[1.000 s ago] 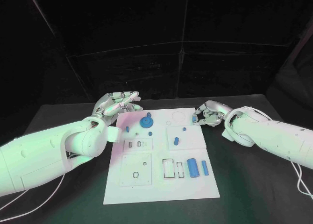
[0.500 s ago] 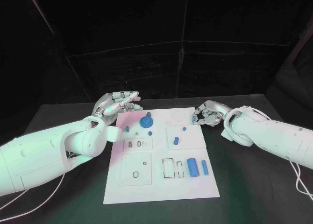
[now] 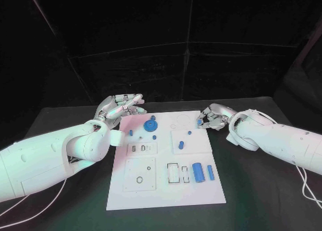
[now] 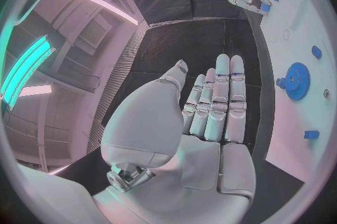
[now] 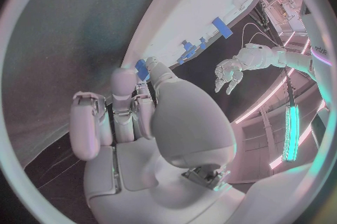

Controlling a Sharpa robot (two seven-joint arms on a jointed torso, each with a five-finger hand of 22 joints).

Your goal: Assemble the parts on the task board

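Holding a small blue part (image 3: 200,121) at the board's (image 3: 168,192) 1 o'clock edge, the right hand (image 3: 211,117) barely shifts; the left hand (image 3: 119,107) stays wide, empty.

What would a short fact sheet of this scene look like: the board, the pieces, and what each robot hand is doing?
Board: white board lying flat on a black table
Pieces: blue gear near the far end; blue cylinder and blue bar side by side nearer the robot
Left robot hand: open, holding nothing, above the board's far left corner
Right robot hand: at the board's far right edge, fingertips on a small blue piece
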